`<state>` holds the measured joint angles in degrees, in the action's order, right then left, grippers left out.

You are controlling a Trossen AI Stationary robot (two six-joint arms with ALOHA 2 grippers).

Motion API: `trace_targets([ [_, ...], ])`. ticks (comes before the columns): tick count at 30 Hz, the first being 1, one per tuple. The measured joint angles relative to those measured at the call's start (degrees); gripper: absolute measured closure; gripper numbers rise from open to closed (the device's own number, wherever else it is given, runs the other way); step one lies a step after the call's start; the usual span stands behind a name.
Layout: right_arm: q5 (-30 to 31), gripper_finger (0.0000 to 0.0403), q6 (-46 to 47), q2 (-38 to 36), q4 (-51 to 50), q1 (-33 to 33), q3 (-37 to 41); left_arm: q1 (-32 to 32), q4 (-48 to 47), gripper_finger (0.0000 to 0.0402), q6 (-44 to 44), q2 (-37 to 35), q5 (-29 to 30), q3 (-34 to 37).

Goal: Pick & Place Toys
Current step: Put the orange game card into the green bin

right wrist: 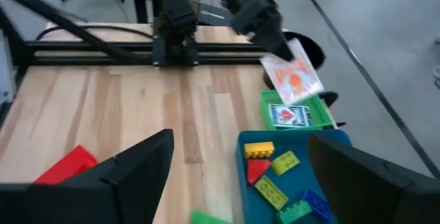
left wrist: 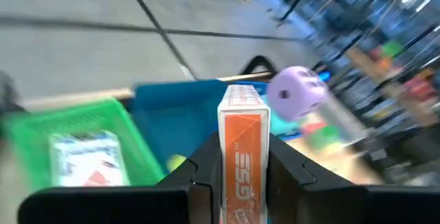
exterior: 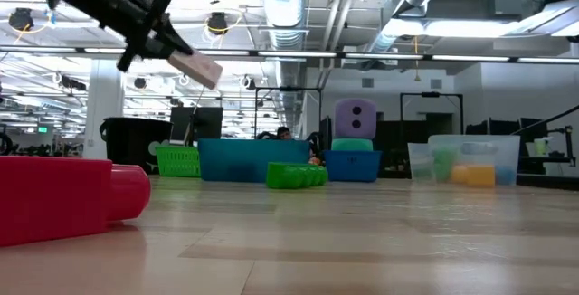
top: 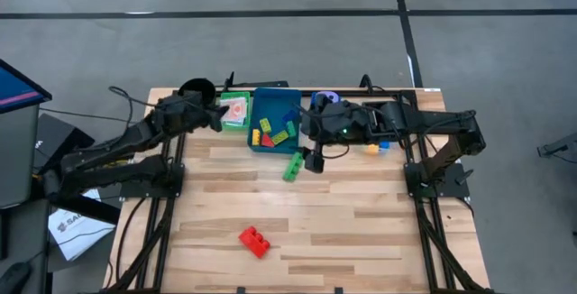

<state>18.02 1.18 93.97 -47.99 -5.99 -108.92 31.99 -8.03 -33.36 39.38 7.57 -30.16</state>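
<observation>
Pale wood planks of the table (top: 343, 213) are showing a smooth, faintly shiny finish, the red brick (top: 254, 241) and the blue tray (top: 261, 105) are looking like glossy moulded plastic, and the card pack (left wrist: 243, 148) is looking like printed paperboard.

The orange and white card box (left wrist: 243, 152) has big letters down its side that look like "GSE". Other print on it, and on the card (left wrist: 86, 157) in the green tray (left wrist: 134, 135), is too blurry to read
</observation>
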Motion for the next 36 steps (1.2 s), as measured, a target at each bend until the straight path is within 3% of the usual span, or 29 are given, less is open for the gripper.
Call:
trace_targets([
  [8,0.0,0.0074,0.9,0.0,0.0,0.3,0.0,-0.3,-15.7,0.0341,19.8,5.7,10.1,-11.3],
  [12,0.1,0.0074,2.1,0.0,0.0,0.5,0.0,-0.3,-20.9,0.0341,27.8,11.1,12.0,-13.7],
  [18,0.0,0.0074,3.2,0.0,0.0,0.3,0.0,-0.2,-21.8,0.0341,35.2,19.6,12.2,-13.9],
  [24,0.1,0.0074,3.6,0.0,0.0,0.4,0.0,-0.1,-20.3,0.0336,38.5,23.6,12.4,-13.9],
  [36,0.1,0.0074,3.6,0.0,0.0,0.5,0.0,0.2,-13.4,0.0201,46.4,23.9,12.0,-13.9],
])
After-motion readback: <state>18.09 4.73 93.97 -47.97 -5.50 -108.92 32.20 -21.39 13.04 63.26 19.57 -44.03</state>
